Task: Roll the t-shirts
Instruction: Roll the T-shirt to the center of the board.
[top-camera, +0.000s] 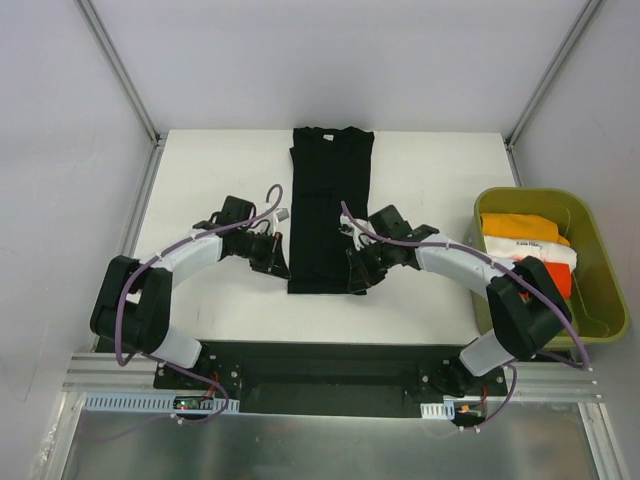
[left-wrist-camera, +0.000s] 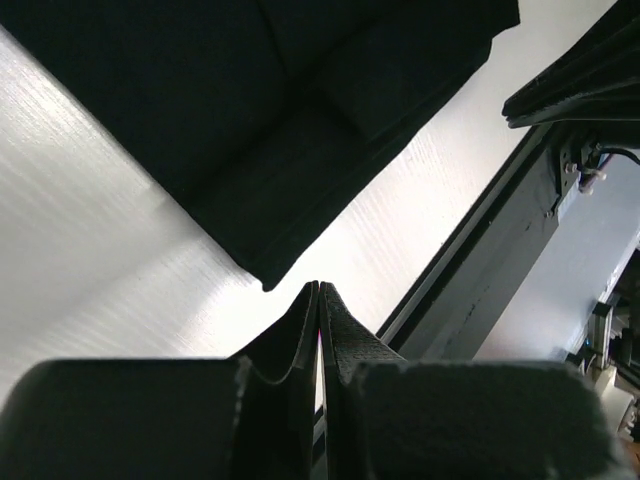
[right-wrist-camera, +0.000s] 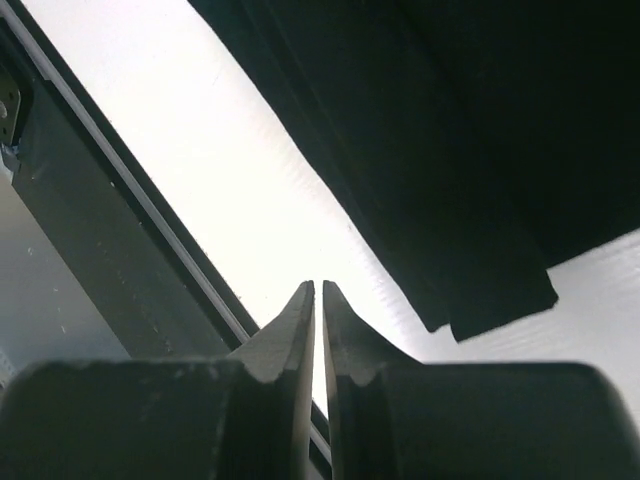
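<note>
A black t-shirt (top-camera: 328, 205) lies folded into a long narrow strip down the middle of the white table (top-camera: 220, 160). My left gripper (top-camera: 281, 262) sits at the strip's near left corner, shut and empty; the cloth's corner (left-wrist-camera: 270, 275) lies just beyond its tips (left-wrist-camera: 320, 288). My right gripper (top-camera: 357, 272) sits at the near right corner, shut with a hairline gap and empty; the cloth's corner (right-wrist-camera: 500, 300) lies to the right of its tips (right-wrist-camera: 318, 287). Orange (top-camera: 515, 226), white (top-camera: 535, 250) and red-orange (top-camera: 560, 275) t-shirts lie in the tub.
An olive-green plastic tub (top-camera: 600, 250) stands at the table's right edge. A black base rail (top-camera: 320, 365) runs along the near edge, seen in both wrist views (left-wrist-camera: 480, 270) (right-wrist-camera: 90, 220). Metal frame posts (top-camera: 120, 70) rise at the back corners.
</note>
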